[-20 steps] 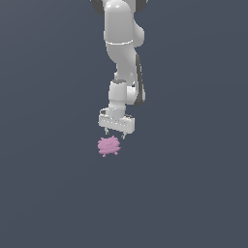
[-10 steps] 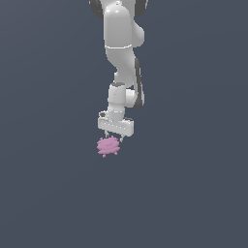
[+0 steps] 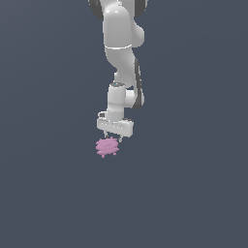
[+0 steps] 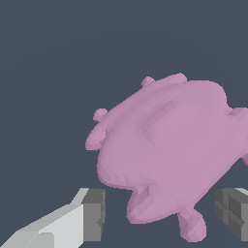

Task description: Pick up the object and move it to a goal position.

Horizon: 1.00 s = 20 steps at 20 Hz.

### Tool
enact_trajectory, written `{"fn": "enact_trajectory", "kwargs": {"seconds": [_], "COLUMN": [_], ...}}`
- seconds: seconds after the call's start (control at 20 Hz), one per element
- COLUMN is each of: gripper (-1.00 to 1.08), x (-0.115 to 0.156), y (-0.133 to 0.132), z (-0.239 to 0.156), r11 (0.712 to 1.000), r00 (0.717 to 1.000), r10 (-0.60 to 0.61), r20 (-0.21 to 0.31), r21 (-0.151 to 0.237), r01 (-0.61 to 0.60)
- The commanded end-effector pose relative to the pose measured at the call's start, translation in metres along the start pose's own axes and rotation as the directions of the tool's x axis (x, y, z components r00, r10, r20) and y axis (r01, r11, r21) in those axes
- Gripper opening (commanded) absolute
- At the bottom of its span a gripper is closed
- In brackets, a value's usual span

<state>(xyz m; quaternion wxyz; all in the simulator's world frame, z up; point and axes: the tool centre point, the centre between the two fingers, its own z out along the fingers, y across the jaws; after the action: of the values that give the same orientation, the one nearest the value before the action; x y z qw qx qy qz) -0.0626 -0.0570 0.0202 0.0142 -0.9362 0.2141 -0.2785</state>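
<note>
Closest to my wrist camera are my own two fingers (image 4: pixel 92 215), grey pads on pale bodies, spread wide apart with nothing clenched between them; my gripper (image 4: pixel 162 213) stands released. Into the gap between the pads reaches the near edge of the object (image 4: pixel 169 150), a matte pink lump with short rounded bumps round its rim, one of them poking out close to the pad on the far side of the gap. I cannot tell from this view whether either pad touches it, though a sliver of dark floor shows between the lump and the nearer pad. Most of its body lies beyond my fingertips rather than squarely between them, and it fills much of the wrist view. In the exterior view the object (image 3: pixel 107 147) rests on the flat dark grey floor (image 3: pixel 193 193), just below my gripper (image 3: pixel 116 138) and a little toward that view's left of it, so the fingertips hang right at its upper edge. My hand is a pale block with the short fingers pointing down, and above it my white arm (image 3: pixel 121 63) rises in stacked joints, bending toward that view's right and back before leaving the picture at the top edge.
</note>
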Motion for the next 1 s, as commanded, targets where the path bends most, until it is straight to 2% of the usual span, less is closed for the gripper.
{"fn": "enact_trajectory", "kwargs": {"seconds": [0.0,0.45,0.95], "gripper": [-1.00,-1.00,-1.00], "x": [0.000,0.020,0.072], "y": [-0.001,-0.007,-0.023], "z": [0.000,-0.013,-0.046], "r11": [1.000,1.000,1.000], "r00": [1.000,1.000,1.000], "r10": [-0.001,-0.001,-0.003], "r20": [0.000,0.005,0.017], "r21": [0.001,0.002,0.003], "r01": [0.001,0.001,0.003]}}
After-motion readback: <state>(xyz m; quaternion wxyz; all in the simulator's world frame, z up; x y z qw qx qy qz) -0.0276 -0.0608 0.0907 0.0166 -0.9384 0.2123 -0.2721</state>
